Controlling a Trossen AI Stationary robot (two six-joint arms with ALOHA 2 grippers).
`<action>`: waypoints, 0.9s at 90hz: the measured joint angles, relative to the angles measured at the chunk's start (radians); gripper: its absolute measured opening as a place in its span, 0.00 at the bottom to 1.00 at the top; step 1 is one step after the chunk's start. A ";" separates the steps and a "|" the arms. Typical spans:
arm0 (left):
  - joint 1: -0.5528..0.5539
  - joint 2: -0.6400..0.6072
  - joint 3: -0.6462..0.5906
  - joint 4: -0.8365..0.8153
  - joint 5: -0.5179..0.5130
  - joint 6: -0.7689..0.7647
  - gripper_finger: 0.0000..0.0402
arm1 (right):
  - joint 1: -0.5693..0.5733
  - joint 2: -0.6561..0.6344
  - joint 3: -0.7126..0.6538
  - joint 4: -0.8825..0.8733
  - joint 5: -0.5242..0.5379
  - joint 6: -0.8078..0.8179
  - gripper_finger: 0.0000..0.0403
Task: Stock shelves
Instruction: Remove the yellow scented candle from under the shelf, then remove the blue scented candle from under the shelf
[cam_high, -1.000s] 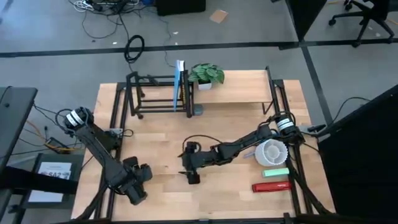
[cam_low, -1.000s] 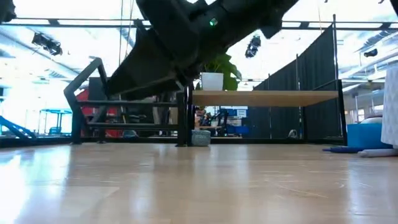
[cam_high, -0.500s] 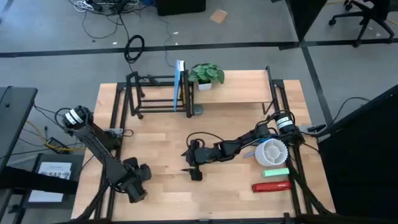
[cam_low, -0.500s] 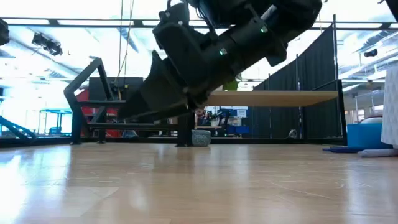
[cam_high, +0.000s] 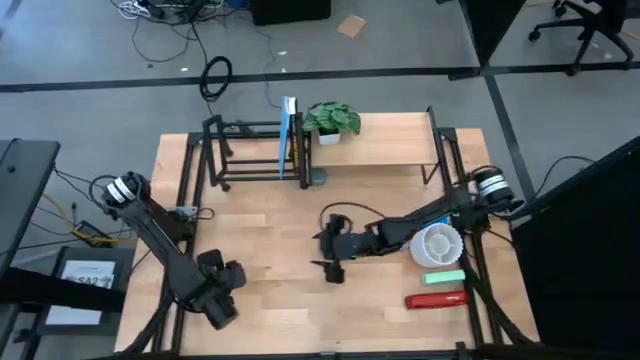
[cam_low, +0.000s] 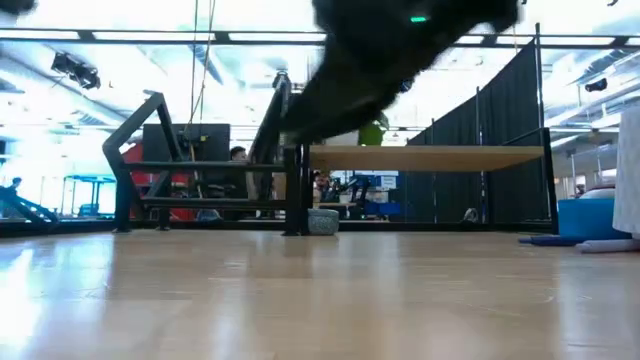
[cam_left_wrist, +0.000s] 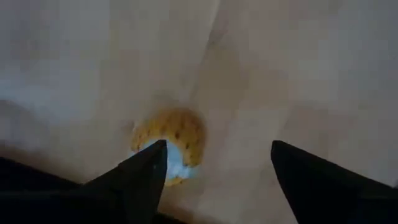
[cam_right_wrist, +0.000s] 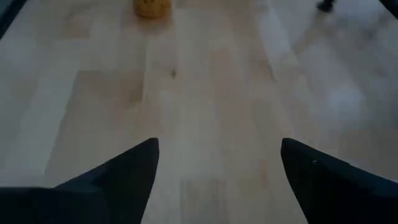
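High view: the plank-top shelf (cam_high: 385, 150) and the black rod rack (cam_high: 250, 150) stand along the far edge of the surface (cam_high: 270, 235); a potted plant (cam_high: 330, 120) sits on the plank's left end and a blue flat item (cam_high: 289, 135) stands upright in the rack. The right gripper (cam_high: 333, 265) hovers over the middle of the surface, carrying nothing; unstocked goods lie by the right edge: a white round container (cam_high: 435, 245), a green bar (cam_high: 443, 277) and a red box (cam_high: 437, 299). The left gripper (cam_high: 218, 300) waits near the front-left corner. Judged step: between placements, with a fresh item to fetch next, which calls for reaching toward the right edge. Low view: the right arm crosses as a dark blur above the shelves. Left wrist view: fingers (cam_left_wrist: 146, 171) spread wide over a small yellow object (cam_left_wrist: 171, 140). Right wrist view: fingers (cam_right_wrist: 124, 171) wide apart over bare wood. Writing is partly legible on the white sign at the high view's bottom left.
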 joint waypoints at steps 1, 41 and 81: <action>0.001 0.000 0.008 -0.006 -0.010 -0.001 0.65 | 0.002 -0.010 -0.017 0.001 0.007 0.014 0.76; 0.049 0.001 0.146 0.175 -0.645 -0.019 0.61 | -0.083 0.026 -0.421 0.573 0.356 0.322 0.76; 0.070 0.048 0.146 0.430 -0.705 0.169 0.60 | -0.189 0.317 -0.410 0.855 0.448 0.297 0.76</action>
